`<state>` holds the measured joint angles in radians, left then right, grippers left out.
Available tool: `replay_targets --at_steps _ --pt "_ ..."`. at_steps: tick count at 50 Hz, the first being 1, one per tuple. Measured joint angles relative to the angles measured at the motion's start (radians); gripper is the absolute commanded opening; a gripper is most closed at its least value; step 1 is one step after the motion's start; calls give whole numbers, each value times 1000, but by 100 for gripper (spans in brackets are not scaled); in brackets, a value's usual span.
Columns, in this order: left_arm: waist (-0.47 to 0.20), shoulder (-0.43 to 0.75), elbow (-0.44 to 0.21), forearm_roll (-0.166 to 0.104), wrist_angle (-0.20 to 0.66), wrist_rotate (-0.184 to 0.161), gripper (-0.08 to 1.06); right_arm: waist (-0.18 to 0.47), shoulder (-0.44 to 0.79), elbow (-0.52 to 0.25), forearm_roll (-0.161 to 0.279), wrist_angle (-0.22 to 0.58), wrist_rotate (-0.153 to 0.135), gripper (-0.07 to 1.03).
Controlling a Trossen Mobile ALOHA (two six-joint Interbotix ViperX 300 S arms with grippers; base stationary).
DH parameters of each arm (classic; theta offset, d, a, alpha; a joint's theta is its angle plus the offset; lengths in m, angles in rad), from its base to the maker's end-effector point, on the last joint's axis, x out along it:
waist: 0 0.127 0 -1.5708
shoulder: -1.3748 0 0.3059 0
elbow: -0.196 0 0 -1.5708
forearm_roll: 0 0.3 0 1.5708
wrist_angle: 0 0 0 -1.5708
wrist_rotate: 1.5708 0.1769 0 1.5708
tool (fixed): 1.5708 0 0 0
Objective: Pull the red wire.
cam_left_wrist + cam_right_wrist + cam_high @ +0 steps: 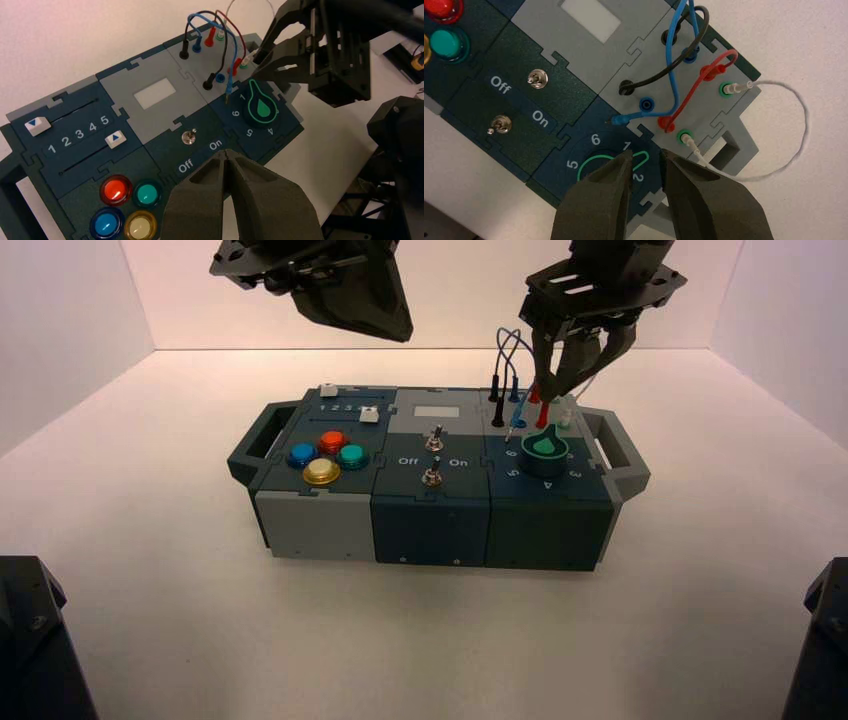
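Observation:
The red wire [694, 87] makes a small loop on the grey socket panel at the box's right end, with a red plug standing in a socket at each end. It also shows in the high view [538, 405] and the left wrist view [235, 35]. My right gripper [644, 153] is open and empty, held above the green knob [545, 450] just in front of the red wire and not touching it; it shows in the high view [560, 378] too. My left gripper [227, 153] is shut and empty, raised high over the box's left half [385, 325].
A blue wire [671, 55] has one plug lying loose [618, 120] beside its socket. A black wire [659, 75] and a white wire [796, 130] loop from the same panel. Two toggle switches [433, 455], coloured buttons [325, 452] and two sliders [350, 405] lie to the left.

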<state>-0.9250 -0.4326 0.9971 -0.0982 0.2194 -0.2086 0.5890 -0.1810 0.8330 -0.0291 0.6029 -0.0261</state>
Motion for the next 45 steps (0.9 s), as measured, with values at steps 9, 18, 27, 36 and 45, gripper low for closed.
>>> replay_targets --at_steps 9,18,27,36,45 --pt "-2 -5 0 2 2 0 -3 -6 40 -21 -23 2 2 30" --pt "0 -3 0 2 0 0 -3 -17 69 -34 -29 3 3 30" --pt "0 -5 2 2 0 0 -3 -44 83 -43 -35 3 3 30" --pt "0 -5 0 2 0 2 -3 -54 101 -61 -40 -2 3 30" --pt "0 -5 0 2 0 5 -3 -54 141 -77 -38 -2 3 30"
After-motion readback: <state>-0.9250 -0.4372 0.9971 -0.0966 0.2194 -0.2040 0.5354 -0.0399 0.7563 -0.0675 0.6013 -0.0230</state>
